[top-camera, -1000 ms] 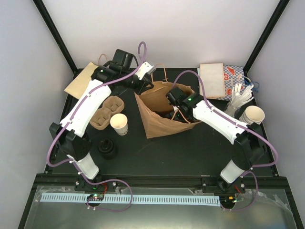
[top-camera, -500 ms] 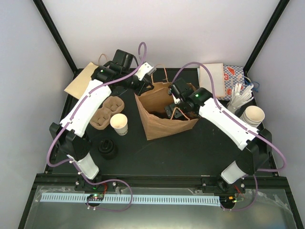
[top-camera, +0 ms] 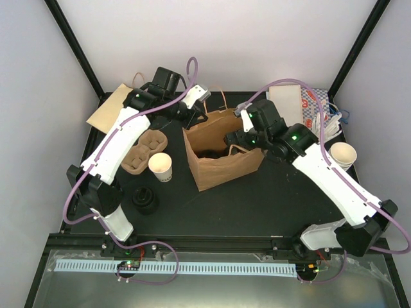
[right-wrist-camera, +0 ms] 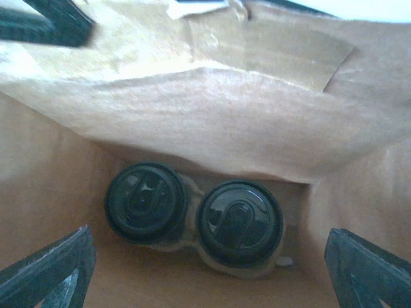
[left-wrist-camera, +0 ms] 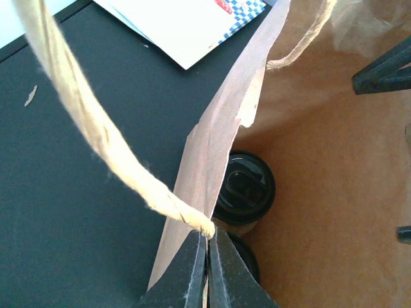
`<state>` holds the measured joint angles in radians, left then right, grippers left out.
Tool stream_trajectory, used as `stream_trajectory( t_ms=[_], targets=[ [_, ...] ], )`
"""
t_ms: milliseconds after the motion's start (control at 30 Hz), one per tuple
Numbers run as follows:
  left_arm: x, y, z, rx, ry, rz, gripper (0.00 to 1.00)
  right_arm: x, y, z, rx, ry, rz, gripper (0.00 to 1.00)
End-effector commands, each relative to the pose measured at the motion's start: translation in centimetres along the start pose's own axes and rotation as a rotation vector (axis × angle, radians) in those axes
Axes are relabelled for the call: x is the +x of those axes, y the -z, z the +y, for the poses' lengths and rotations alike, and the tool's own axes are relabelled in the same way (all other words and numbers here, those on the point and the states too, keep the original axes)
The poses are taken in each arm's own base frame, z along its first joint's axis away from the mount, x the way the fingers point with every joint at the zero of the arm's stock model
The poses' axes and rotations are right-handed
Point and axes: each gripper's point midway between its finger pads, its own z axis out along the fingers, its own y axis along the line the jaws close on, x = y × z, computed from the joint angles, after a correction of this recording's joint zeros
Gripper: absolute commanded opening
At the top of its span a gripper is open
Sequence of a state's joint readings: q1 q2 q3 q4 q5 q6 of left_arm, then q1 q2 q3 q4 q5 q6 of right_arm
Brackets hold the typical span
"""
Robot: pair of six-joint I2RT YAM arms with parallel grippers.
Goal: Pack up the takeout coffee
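The left fingers (left-wrist-camera: 186, 277) are pinching the bag (top-camera: 221, 165) by its rim, centre frame; the right fingers (right-wrist-camera: 51, 269) are gaping wide above.

The small white paper cup (top-camera: 160, 167) stands upright on the desk (top-camera: 257, 192), open at the top, cream inside. It sits well apart from both jaws, closer to the left jaws than the right jaws
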<state>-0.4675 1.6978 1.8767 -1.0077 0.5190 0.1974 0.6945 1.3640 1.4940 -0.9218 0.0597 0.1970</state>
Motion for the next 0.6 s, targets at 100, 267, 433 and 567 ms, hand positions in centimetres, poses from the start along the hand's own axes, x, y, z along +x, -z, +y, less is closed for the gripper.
stream_trajectory(
  t_ms=[100,267,433,567],
  targets=[
    [-0.4,0.6,-1.0,0.01,0.004,-0.002,0.01,-2.7,2.7,1.6,-0.095,-0.016,-0.146,1.0],
    [-0.5,1.1,-1.0,-0.008,-0.012,-0.007,0.02,-4.5,5.2,1.8,-0.116,-0.018,-0.233,1.0],
    [-0.8,1.7,-0.7,-0.044,-0.036,-0.018,0.02,-5.7,7.7,0.6,-0.058,-0.034,-0.305,1.0],
    [-1.1,2.1,-0.5,-0.067,-0.054,-0.029,0.01,-5.8,9.6,-0.3,-0.019,-0.043,-0.358,1.0]
  ],
)
